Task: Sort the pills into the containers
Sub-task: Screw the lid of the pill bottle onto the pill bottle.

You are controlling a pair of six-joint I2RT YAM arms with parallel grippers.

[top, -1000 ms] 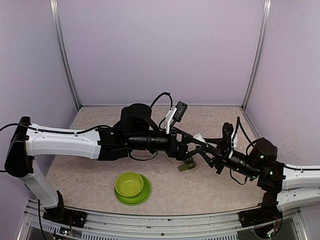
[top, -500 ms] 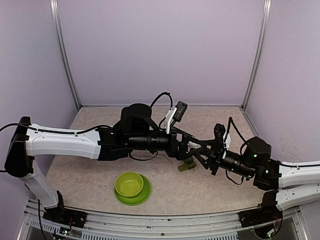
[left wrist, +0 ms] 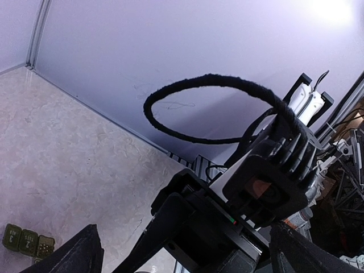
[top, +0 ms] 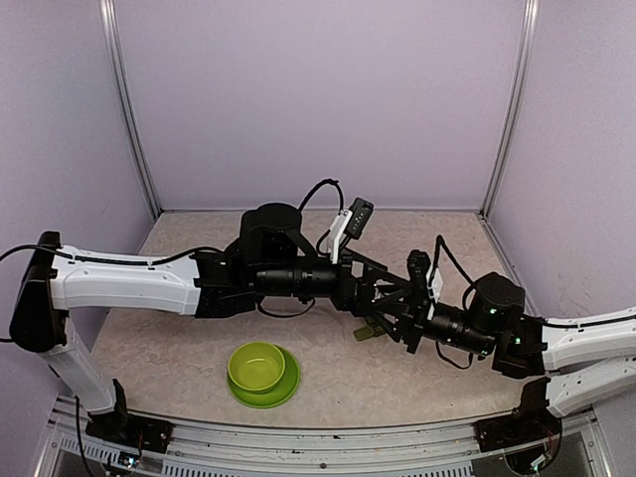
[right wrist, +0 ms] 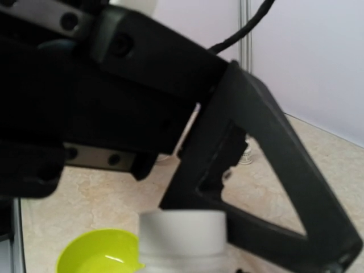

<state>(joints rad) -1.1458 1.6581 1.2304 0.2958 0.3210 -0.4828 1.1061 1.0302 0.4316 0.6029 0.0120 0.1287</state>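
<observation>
**Desk (top: 189, 348), stone-patterned, two arms meeting above its middle.**

1. Pill box (top: 370, 331): dark green strip of three square compartments. You will find it flat on the desk, a little right of the middle and nearer the near edge. From above it is partly hidden beneath the grippers. In the left wrist view (left wrist: 27, 242) its lids look closed and carry pale marks too small to read.
2. Left gripper (left wrist: 185, 233): fingers (left wrist: 77, 256) spread wide and holding nothing. The right arm's wrist fills the gap between them.
3. Right gripper (top: 399, 316): raised above the desk, pointing toward the left arm. You cannot see its fingers, but it is set narrow on item 4.
4. White bottle (right wrist: 182, 239): blurred and cylindrical, at the bottom middle of the right wrist view, clear of the desk.
5. Lime-green bowl (top: 256, 366): on its plate (top: 288, 388), near the near edge, left of the pill box and well apart from it.
</observation>
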